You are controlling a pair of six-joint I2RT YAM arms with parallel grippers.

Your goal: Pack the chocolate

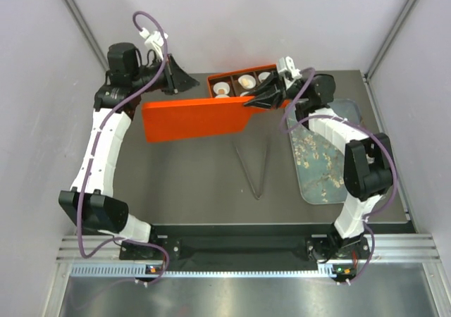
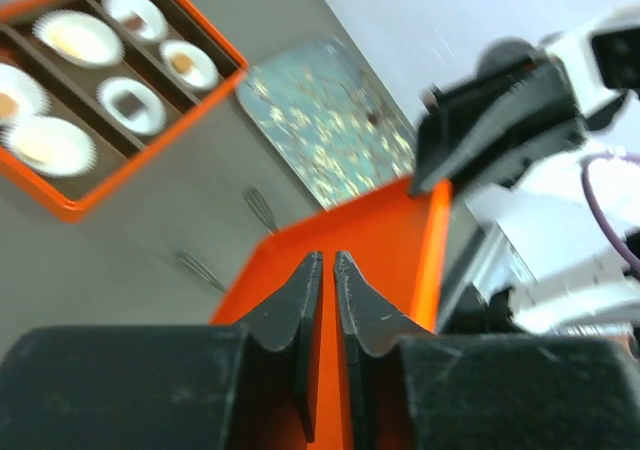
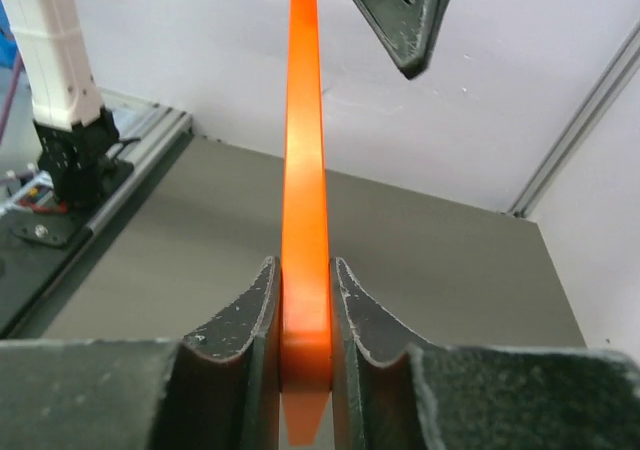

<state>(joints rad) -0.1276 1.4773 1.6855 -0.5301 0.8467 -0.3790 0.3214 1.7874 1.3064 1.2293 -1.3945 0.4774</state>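
The right gripper (image 3: 303,270) is clamping the lid (image 1: 194,120) by its end. The left gripper (image 2: 327,260) is hovering nearly closed and apparently empty. The chocolate (image 2: 130,100) is sitting in the box (image 2: 150,150), just behind the lid's left-right long axis and nearer the right arm.

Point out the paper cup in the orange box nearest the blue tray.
The cup in the box corner facing the tray, holding a brown chocolate; the other cups sit farther back.

No lettering, label, brand, number or sign can be read on anything in these views.
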